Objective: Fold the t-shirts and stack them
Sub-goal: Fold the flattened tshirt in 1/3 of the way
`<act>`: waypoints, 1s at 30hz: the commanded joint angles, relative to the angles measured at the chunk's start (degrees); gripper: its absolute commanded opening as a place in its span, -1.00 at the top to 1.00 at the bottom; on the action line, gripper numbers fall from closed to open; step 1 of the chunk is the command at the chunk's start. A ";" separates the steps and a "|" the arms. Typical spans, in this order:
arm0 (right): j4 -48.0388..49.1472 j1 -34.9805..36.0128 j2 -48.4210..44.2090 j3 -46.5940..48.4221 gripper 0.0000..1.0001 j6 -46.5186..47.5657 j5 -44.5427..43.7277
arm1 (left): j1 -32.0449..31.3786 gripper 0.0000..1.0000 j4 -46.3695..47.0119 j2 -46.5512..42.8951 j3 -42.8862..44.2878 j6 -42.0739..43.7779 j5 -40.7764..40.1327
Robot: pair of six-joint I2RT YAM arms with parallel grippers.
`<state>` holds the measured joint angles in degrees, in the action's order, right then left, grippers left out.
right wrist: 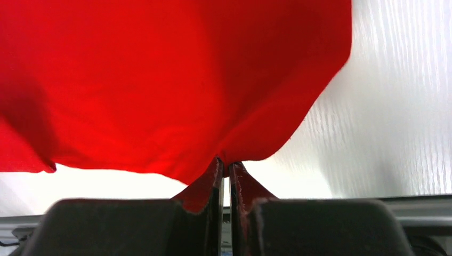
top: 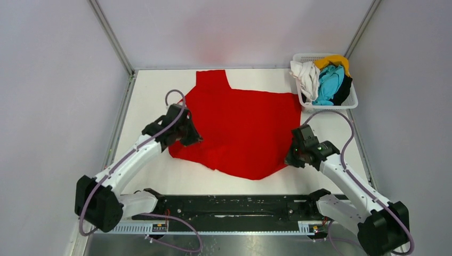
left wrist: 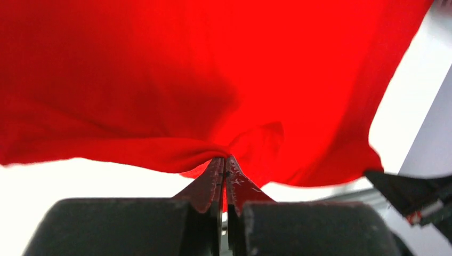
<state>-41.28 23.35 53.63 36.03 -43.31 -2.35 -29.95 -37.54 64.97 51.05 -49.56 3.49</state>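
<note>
A large bright red t-shirt is spread over the middle of the white table, one sleeve pointing to the far edge. My left gripper is shut on its left edge; in the left wrist view the red cloth bunches at the closed fingertips. My right gripper is shut on its right near corner; in the right wrist view the cloth hangs from the closed fingertips. White, turquoise, yellow and black shirts lie crumpled in a basket.
The white lattice basket stands at the far right corner. Grey walls and metal frame posts enclose the table. The black base rail of the arms runs along the near edge.
</note>
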 commanded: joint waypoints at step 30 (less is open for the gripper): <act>6.30 -14.60 25.26 22.96 -0.99 5.48 -11.50 | 21.89 -0.98 -9.63 53.99 61.50 17.07 -5.08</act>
<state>-33.71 8.88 83.22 58.35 -37.36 -9.02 -8.56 -40.27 123.26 112.18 -33.15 0.82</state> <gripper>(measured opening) 0.985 0.986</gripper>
